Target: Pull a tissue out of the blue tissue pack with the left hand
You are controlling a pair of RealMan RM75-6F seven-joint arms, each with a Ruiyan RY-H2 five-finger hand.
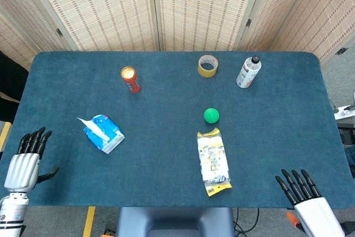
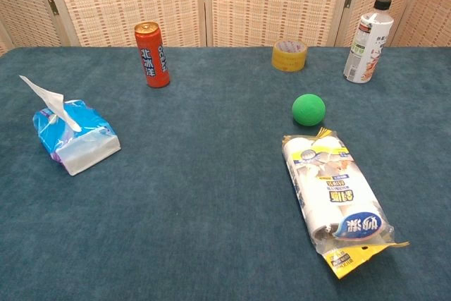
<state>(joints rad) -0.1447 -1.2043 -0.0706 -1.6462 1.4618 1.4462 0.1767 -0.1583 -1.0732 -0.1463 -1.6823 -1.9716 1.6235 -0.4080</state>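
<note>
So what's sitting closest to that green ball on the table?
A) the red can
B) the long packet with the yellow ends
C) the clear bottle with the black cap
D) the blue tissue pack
B: the green ball lies just beyond the far end of the long packet, apart from it; the red can, bottle and blue tissue pack are all farther off.

Red can: white Chinese characters ran down its side, beside small lettering too fine to read.
Roll pack: large Chinese characters marked its blue end.
Bottle: label print was illegible.
</note>
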